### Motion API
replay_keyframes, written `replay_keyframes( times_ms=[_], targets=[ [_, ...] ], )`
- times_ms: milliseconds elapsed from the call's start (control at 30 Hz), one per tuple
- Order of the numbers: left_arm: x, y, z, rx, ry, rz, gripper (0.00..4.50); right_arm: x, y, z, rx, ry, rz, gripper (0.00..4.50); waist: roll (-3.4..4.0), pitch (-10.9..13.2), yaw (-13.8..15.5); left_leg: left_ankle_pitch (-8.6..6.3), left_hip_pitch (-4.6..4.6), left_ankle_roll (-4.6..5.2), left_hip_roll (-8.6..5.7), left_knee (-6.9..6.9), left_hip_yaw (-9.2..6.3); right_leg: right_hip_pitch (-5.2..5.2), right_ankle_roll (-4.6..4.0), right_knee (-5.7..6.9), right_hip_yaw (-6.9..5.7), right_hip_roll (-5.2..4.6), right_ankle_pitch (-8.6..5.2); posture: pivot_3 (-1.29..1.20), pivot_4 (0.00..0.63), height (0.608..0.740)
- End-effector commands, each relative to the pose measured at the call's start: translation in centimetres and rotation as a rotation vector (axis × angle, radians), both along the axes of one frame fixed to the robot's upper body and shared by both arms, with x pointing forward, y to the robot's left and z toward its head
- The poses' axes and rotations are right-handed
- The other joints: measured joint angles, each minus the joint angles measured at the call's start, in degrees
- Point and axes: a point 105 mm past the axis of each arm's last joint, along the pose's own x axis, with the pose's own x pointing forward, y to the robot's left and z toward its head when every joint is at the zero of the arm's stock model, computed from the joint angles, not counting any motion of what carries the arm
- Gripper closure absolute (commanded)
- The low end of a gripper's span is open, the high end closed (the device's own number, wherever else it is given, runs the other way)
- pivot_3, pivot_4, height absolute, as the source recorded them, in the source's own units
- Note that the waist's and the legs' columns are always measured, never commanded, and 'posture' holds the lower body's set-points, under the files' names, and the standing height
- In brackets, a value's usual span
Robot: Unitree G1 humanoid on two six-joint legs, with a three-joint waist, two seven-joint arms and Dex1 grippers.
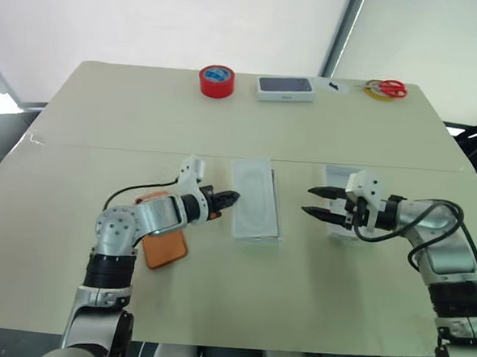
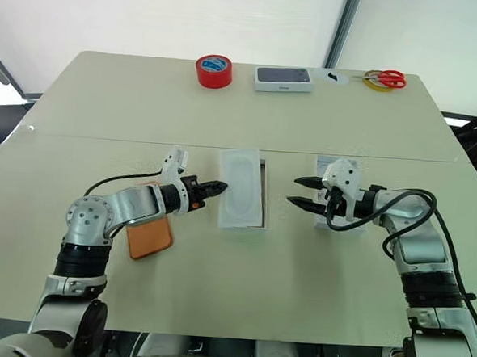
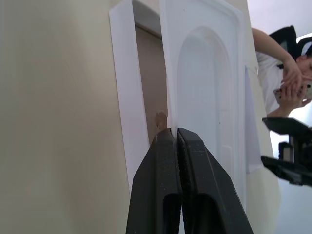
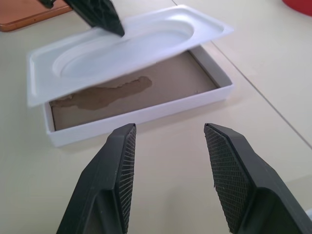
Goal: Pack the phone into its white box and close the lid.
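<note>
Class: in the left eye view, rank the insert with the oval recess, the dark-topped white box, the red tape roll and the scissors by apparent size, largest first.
1. Insert, nearest the camera.
2. Dark-topped white box.
3. Red tape roll and scissors: too alike to rank.

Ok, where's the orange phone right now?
The flat orange smartphone lies on the beige table on the robot's left, partly under the left arm, beside the shallow white cardboard tray with its white insert.

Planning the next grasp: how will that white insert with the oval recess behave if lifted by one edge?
The insert looks like thin moulded sheet, so probably light and somewhat flexible. The left gripper holds it by one edge, askew over the white box.
</note>
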Motion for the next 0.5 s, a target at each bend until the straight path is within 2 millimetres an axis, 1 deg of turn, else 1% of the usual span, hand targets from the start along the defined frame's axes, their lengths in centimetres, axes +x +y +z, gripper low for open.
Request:
replay_keyframes(
  times_ms=[33,100,133,167,200,233,267,300,367,433,500],
  targets=[
    [0.4,-0.4,0.9,-0.008,-0.037,-0.014,4.50,0.1,0.5,0.9,0.003,-0.055,0.018,2.19,0.00,0.0,0.0,0.00,0.00,0.00,0.00,0.01,0.00,0.01,0.00,0.00,0.00,0.00,0.00,0.00,0.150,0.740],
    [0.5,-0.5,0.9,-0.020,-0.030,-0.003,4.50,0.1,0.4,0.9,-0.001,-0.058,0.017,2.19,0.00,0.0,0.0,0.00,-0.01,0.00,-0.02,0.01,0.00,0.01,0.00,0.00,0.00,-0.01,0.00,0.00,0.150,0.740],
    [0.6,-0.6,1.0,-0.037,-0.033,-0.005,3.86,0.2,0.4,0.8,-0.002,-0.059,0.016,2.11,0.00,0.0,0.0,0.00,-0.01,0.00,-0.02,0.01,0.00,0.01,0.00,0.00,0.00,-0.01,0.00,0.00,0.150,0.740],
    [0.4,-0.9,1.4,-0.067,-0.041,-0.017,3.54,0.2,0.4,0.8,-0.001,-0.060,0.015,2.11,0.00,0.0,0.0,0.00,-0.01,0.00,-0.02,0.01,0.00,0.01,0.00,0.00,0.00,-0.01,0.00,0.00,0.150,0.740],
    [0.3,-1.1,1.8,-0.090,-0.051,-0.029,3.07,0.1,0.4,0.8,-0.001,-0.060,0.015,2.11,0.00,0.0,0.0,0.00,-0.01,0.00,-0.02,0.01,0.00,0.00,0.00,0.00,0.00,-0.01,0.00,0.00,0.150,0.740],
    [0.4,-1.2,2.0,-0.077,-0.063,-0.029,2.66,0.1,0.5,0.7,0.000,-0.060,0.016,2.11,0.00,0.0,0.0,0.00,-0.01,-0.01,-0.01,0.01,0.00,0.01,0.00,0.00,0.00,-0.01,0.00,0.00,0.150,0.740],
    [0.6,-1.1,2.2,-0.052,-0.081,-0.016,2.08,0.0,0.6,0.6,0.000,-0.060,0.018,2.11,0.00,0.0,0.0,0.01,-0.01,-0.01,-0.01,0.01,0.00,0.01,0.00,0.00,0.00,-0.01,0.00,0.00,0.150,0.740],
    [0.9,-1.0,2.4,-0.028,-0.098,-0.008,1.62,-0.1,0.8,0.6,0.003,-0.060,0.021,2.11,0.00,0.0,-0.1,0.01,-0.01,-0.02,-0.01,0.01,0.00,0.01,0.00,0.00,0.00,-0.01,0.00,0.00,0.150,0.740],
    [1.2,-0.7,3.3,-0.025,-0.141,-0.008,1.62,-0.1,1.4,0.5,0.018,-0.059,0.029,2.11,0.00,0.0,-0.1,0.02,-0.01,-0.03,-0.01,0.01,0.00,0.01,0.00,0.00,0.00,0.00,0.00,0.00,0.150,0.740],
    [1.4,-0.3,4.8,-0.055,-0.181,-0.007,1.62,-0.1,2.2,0.6,0.041,-0.067,0.041,2.11,0.00,0.0,-0.1,0.02,-0.01,-0.04,-0.01,0.00,0.00,0.00,0.01,0.00,0.00,0.01,0.00,0.00,0.150,0.740],
    [1.4,-0.1,5.5,-0.055,-0.207,-0.011,1.62,0.0,2.7,0.9,0.062,-0.069,0.045,2.11,0.00,0.0,-0.2,0.03,-0.01,-0.05,0.00,-0.02,0.00,-0.02,0.01,0.00,0.00,0.02,0.00,0.00,0.150,0.740]
  ],
)
